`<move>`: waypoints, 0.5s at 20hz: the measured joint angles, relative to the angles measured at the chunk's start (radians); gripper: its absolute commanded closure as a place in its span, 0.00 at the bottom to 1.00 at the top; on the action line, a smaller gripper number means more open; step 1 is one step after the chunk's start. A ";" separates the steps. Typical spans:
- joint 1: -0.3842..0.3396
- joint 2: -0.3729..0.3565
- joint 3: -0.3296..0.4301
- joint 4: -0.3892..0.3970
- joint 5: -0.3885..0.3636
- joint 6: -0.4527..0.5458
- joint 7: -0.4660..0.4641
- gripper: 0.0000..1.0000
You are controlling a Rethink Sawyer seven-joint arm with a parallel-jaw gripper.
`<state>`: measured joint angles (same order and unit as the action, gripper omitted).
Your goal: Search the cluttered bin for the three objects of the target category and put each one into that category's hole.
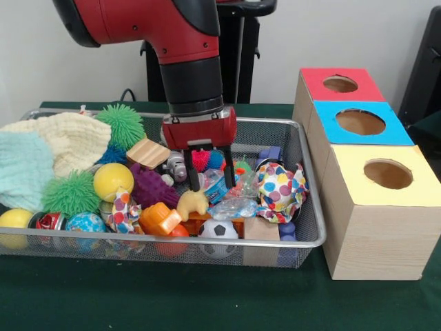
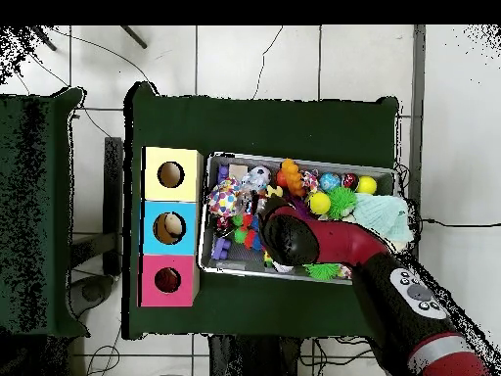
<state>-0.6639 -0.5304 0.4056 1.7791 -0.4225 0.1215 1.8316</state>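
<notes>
Target things: the category is not named, so which three toys count cannot be told; whatever they are, they lie somewhere in the mesh bin (image 1: 306, 238), mixed in with the heap.
Fingers (image 1: 209, 169): two black prongs spread apart, tips down in the clutter, nothing visibly held between them.
Between the fingers: a pink spiky ball (image 1: 200, 160) behind and clear crinkly wrap (image 1: 219, 186) lower down; whether either is touched cannot be told.
Just below the fingers: a yellow rubber animal (image 1: 192, 203) and an orange toy (image 1: 160, 218).
To one side of the fingers: a purple bumpy toy (image 1: 153, 186) and a wooden block (image 1: 147, 152), both near.
To the other side: a spotted cloth ball (image 1: 279, 189), near.
Holes: red box (image 1: 339, 83), blue box (image 1: 359, 122) and yellow box (image 1: 387, 174) stand well apart from the fingers, just outside the bin on the counter (image 1: 207, 296).
Risk, wrong catch: closing here likely pinches wrap or two toys at once, since things press close together.
Risk, slip: soft spiky or glossy surfaces may squirt out as the prongs close.
Risk, spill: lifting a tangled piece may drag neighbours over the low rim.
Risk, wrong hole: three similar openings sit side by side.
</notes>
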 measured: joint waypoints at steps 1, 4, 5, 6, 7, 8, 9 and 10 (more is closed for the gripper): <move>0.004 0.007 -0.002 -0.008 0.000 0.000 0.000 0.00; 0.016 0.022 -0.009 -0.028 0.000 -0.002 0.000 0.00; 0.019 0.025 -0.012 -0.031 0.000 -0.003 0.000 0.00; 0.024 0.028 -0.016 -0.035 0.000 -0.004 0.000 0.00; 0.031 0.032 -0.021 -0.041 0.000 -0.006 0.000 0.00; 0.038 0.036 -0.028 -0.048 0.000 -0.007 0.000 0.00; 0.045 0.040 -0.035 -0.055 0.000 -0.009 0.000 0.00; 0.050 0.043 -0.039 -0.060 0.000 -0.010 0.000 0.00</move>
<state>-0.6142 -0.4870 0.3665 1.7193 -0.4223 0.1110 1.8316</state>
